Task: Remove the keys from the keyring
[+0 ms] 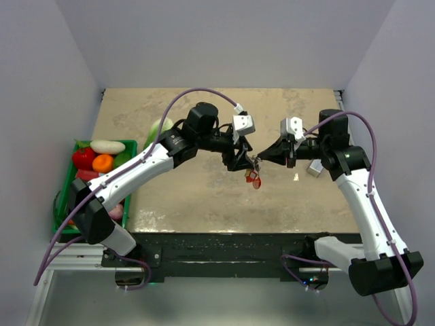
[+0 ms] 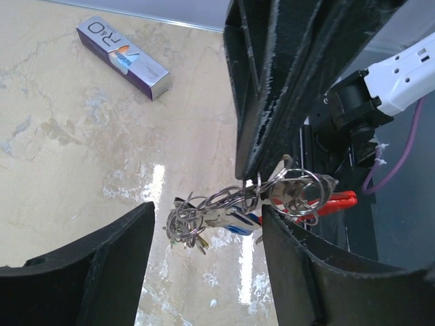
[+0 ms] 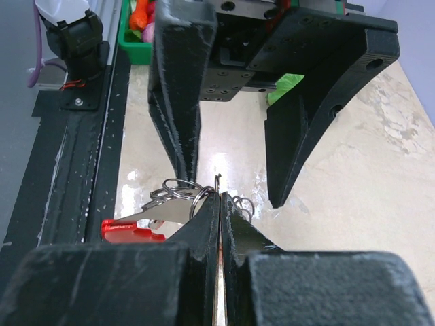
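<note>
Keyring (image 2: 296,187) with the keys (image 2: 217,219) hangs in the air over the middle of the table (image 2: 68,136), between the two hands and not resting on the surface. Red fob (image 3: 126,231) dangles off the near side of the bunch.

Right hand (image 3: 219,197): fingers pressed together, pinching a thin wire loop of the keyring at their very tips. Left hand (image 1: 241,161): fingers spread wide, the bunch sits in the gap between them; cannot tell if either finger touches metal.

Handling, as a judgement:
- Light, small load, weight no issue.
- Loose and jangly: several linked rings plus keys, so it swings and twists freely under a one-point pinch.
- Ring wire is stiff, springy, smooth and likely slippery; a tip pinch can slide.
- Not fragile.
- Best hold for the left hand: one flat key head or blade, across its faces, close to where it meets the ring, so it can be worked round the coil while the right hand keeps the ring fixed.
- Avoid grabbing the tangle of rings.

Purple-and-white box (image 2: 122,58) lies on the right side of the table, well apart.
</note>
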Robot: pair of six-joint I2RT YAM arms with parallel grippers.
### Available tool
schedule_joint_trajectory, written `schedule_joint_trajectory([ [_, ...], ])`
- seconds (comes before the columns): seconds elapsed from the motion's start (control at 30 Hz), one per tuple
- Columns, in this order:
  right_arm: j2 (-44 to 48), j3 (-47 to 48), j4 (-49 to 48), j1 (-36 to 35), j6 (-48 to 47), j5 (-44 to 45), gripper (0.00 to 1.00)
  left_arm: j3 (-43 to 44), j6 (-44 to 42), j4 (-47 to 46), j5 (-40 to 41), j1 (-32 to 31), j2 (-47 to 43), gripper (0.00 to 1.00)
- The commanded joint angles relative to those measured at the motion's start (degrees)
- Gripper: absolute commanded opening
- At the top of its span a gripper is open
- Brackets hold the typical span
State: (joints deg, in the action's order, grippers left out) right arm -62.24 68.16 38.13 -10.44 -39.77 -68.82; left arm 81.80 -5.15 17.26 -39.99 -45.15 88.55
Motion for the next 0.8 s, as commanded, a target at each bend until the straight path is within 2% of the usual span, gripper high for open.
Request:
schedule_joint_trajectory([
  [0.0, 1.68, 2.68, -0.95, 0.33, 0.48, -3.16, 0.0, -0.06, -0.3, -2.14, 2.89, -0.21, -0.22, 0.66],
  [0.23, 2.03, 2.33, -0.25, 0.24, -0.31, -3.34, 0.0, 0.2, 0.14, -2.58, 5.53, -0.21, -0.57, 0.55],
  [0.4, 2.21, 1.89, 0.01, 0.24, -0.66, -2.99, 0.0, 1.08, -0.13, -2.31, 2.47, -0.29, -0.4, 0.43],
  [0.5, 2.21, 1.8, 0.02, 0.24, -0.84, -2.55, 0.0, 1.34, -0.48, -1.88, -0.26, -0.21, -0.4, 0.44],
  [0.77, 2.21, 1.63, -0.34, 0.33, -0.93, -2.11, 0.0, 1.35, -1.62, -0.64, -5.27, -0.21, -0.93, 0.57],
])
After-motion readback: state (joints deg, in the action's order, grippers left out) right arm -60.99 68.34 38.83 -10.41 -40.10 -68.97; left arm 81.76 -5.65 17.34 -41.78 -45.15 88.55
